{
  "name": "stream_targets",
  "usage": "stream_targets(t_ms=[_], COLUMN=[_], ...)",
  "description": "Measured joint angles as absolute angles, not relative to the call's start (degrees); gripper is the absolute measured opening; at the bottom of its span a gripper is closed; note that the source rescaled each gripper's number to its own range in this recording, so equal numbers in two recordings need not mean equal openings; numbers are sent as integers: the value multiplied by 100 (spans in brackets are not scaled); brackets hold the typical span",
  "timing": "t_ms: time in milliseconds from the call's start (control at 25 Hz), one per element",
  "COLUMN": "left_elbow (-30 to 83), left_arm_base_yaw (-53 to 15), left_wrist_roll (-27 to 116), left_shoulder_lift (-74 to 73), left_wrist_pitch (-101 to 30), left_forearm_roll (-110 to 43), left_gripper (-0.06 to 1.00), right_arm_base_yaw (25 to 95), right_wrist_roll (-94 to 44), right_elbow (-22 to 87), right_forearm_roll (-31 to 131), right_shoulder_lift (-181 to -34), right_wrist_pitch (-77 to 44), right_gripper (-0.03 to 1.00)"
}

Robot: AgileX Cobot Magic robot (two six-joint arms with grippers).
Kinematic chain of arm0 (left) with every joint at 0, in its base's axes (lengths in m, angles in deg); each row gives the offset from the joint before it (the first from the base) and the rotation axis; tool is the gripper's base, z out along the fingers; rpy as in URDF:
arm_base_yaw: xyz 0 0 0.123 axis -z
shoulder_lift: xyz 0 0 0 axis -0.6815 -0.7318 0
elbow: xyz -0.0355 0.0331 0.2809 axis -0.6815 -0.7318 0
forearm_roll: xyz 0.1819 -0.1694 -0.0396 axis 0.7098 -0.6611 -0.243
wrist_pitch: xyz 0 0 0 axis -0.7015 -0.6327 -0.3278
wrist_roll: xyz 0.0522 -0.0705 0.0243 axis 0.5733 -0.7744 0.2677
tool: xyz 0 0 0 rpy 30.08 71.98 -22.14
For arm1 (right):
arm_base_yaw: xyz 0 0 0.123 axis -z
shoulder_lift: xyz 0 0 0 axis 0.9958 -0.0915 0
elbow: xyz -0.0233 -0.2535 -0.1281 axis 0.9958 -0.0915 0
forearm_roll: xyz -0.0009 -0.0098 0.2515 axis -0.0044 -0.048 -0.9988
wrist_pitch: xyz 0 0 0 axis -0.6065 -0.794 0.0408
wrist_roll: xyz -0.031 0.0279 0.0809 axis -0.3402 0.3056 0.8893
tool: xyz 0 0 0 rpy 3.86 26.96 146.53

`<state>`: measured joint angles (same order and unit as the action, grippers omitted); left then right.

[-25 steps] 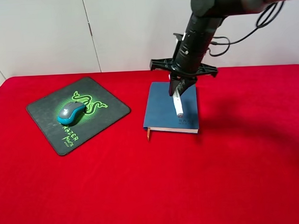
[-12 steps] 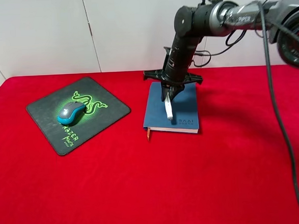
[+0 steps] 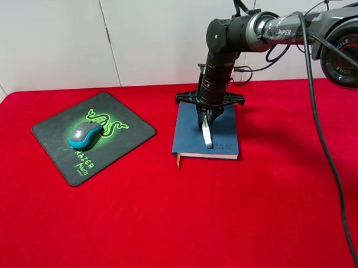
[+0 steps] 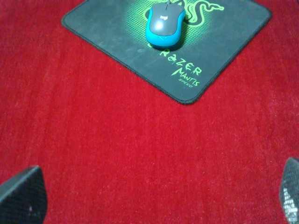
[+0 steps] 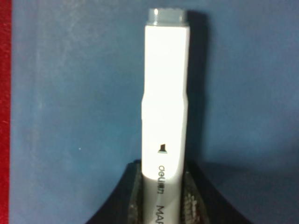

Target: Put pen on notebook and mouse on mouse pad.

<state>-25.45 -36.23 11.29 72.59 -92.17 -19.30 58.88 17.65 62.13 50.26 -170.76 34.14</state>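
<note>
The white pen [image 3: 207,135] with its grey tip [image 5: 167,17] is tilted just above the blue notebook [image 3: 191,136], throwing a narrow shadow on the cover [image 5: 70,116]. My right gripper [image 3: 210,114] is shut on the pen's upper end, its dark fingers [image 5: 127,198] pressed against both sides of the barrel. The teal and grey mouse [image 3: 85,134] rests on the black mouse pad [image 3: 129,133] with the green logo, and shows again in the left wrist view as mouse [image 4: 164,25] on pad [image 4: 224,37]. My left gripper [image 4: 154,200] hovers open over bare red cloth, short of the pad.
A red cloth [image 3: 258,213] covers the whole table. A white wall with panel seams [image 3: 105,36] stands behind it. The right arm's black cables [image 3: 320,135] hang along the right side. An orange ribbon [image 3: 178,160] sticks out of the notebook's near edge.
The right arm has swung in and come down, carrying the pen lower toward the notebook cover. Mouse, pad and notebook have not moved.
</note>
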Motion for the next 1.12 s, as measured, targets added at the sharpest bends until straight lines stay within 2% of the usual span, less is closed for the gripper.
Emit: stream_targets(t_ms=[240,280,320,360,400,480,520,720,1120], left_elbow=[-2545,-2545,-2545,-2545,-2545,-2545,-2545,-2545,-2545], left_arm_base_yaw=[-3623,-3623,-3623,-3623,-3623,-3623,-3623,-3623,-3623], left_wrist_roll=[1129,1129,1129,1129,1129,1129,1129,1129,1129], left_shoulder_lift=[7259,7259,7259,7259,7259,7259,7259,7259,7259], left_wrist_pitch=[-9217,-9217,-9217,-9217,-9217,-9217,-9217,-9217,-9217], left_forearm_roll=[-1930,-1930,-1930,-1930,-1930,-1930,-1930,-1930,-1930], left_gripper=[100,100,100,100,100,100,100,100,100], right_arm_base_yaw=[5888,5888,5888,5888,5888,5888,5888,5888,5888], right_wrist_roll=[1765,1765,1760,1744,1730,1696,1678,1655,1503], right_elbow=[6258,6293,6357,6427,6542,6719,6782,6893,6893], right_forearm_roll=[5026,5026,5026,5026,5026,5026,5026,5042,5067], right_shoulder_lift=[-17076,-17076,-17076,-17076,-17076,-17071,-17071,-17071,-16898], right_wrist_pitch=[3377,3368,3366,3366,3391,3490,3540,3615,4185], right_gripper=[2,10,26,44,70,89,93,100,100])
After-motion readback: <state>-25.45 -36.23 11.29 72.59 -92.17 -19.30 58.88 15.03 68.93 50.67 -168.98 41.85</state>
